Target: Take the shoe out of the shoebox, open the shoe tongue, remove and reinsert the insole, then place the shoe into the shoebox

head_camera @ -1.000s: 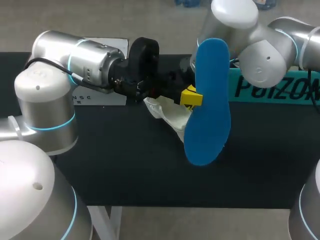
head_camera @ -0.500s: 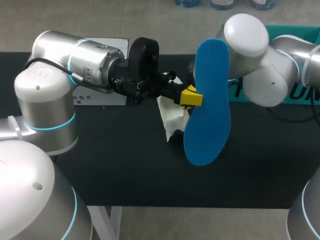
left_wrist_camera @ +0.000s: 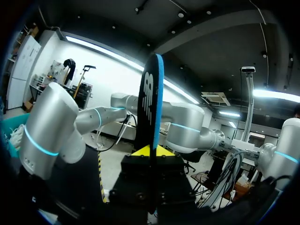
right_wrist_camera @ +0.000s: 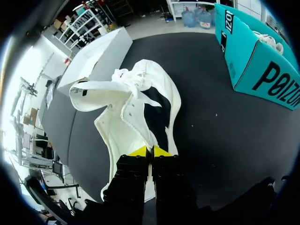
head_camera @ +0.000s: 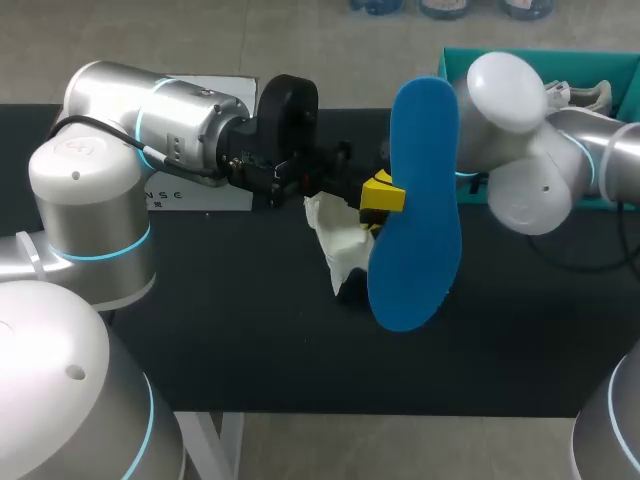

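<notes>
Left hand point(head_camera: 382, 193) is clamped on the blue insole point(head_camera: 415, 200), standing upright mid-table. The white shoe point(head_camera: 340, 245) sits at its 8 o'clock, with the right hand point(right_wrist_camera: 150, 151) pinched onto its rim. The insole's probably light and bendy, so I'd grip near the heel. The shoebox point(right_wrist_camera: 248, 51) is at the shoe's 2 o'clock.

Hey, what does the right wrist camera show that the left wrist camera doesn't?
Only the right wrist view: the white shoe, tongue folded out, with the right gripper shut on its rim, over the black table. Only the left wrist view: the blue insole, upright and edge-on, clamped in the left gripper, with the right arm beyond. Both: the teal shoebox, just a sliver in the left wrist view.
</notes>
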Robot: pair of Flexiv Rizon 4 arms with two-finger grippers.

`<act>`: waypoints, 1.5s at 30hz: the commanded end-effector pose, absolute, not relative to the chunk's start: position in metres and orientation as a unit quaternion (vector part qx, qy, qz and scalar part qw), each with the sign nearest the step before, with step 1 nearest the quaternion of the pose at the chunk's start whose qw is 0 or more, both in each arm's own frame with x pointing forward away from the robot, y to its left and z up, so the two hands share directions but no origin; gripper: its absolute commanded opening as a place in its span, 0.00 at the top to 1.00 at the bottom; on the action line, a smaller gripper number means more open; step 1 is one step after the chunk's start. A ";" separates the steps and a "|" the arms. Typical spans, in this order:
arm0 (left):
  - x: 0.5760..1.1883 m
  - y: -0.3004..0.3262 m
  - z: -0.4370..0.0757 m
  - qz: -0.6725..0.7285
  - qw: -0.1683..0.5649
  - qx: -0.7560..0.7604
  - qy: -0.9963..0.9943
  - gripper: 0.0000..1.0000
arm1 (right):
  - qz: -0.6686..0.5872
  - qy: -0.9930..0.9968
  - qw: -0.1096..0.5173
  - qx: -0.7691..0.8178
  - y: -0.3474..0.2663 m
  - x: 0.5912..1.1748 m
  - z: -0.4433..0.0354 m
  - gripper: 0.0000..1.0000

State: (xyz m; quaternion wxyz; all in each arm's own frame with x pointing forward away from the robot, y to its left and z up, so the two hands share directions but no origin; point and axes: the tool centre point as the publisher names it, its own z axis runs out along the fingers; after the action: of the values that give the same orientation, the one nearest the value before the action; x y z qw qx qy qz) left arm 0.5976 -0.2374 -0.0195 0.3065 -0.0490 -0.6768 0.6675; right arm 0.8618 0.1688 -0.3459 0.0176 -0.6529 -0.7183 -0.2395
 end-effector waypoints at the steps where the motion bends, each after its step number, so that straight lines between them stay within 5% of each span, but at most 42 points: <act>1: 0.597 -0.238 -0.020 0.669 0.306 -0.048 -0.676 1.00 | -0.246 -0.704 0.029 -0.666 0.172 0.860 -0.353 1.00; 12: 0.597 -0.238 -0.020 0.669 0.306 -0.048 -0.676 1.00 | -0.222 -0.688 0.019 -0.690 0.166 0.846 -0.363 1.00; 13: 0.597 -0.238 -0.020 0.669 0.306 -0.048 -0.676 1.00 | -0.218 -0.690 0.022 -0.690 0.165 0.846 -0.363 0.86; 14: 0.597 -0.238 -0.020 0.669 0.306 -0.048 -0.676 1.00 | -0.212 -0.692 0.018 -0.690 0.165 0.844 -0.361 0.00; 23: 0.597 -0.238 -0.020 0.669 0.306 -0.048 -0.676 1.00 | -0.234 -0.729 0.017 -0.643 0.149 0.856 -0.316 0.00; 45: 0.597 -0.238 -0.020 0.669 0.306 -0.048 -0.676 1.00 | -0.234 -0.729 0.017 -0.643 0.149 0.856 -0.316 0.00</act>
State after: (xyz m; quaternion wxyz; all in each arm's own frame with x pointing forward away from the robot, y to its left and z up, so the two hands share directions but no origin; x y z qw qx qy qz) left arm 0.5975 -0.2374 -0.0195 0.3065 -0.0490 -0.6768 0.6675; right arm 0.8568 0.1491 -0.3155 0.0174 -0.6431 -0.7294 -0.2324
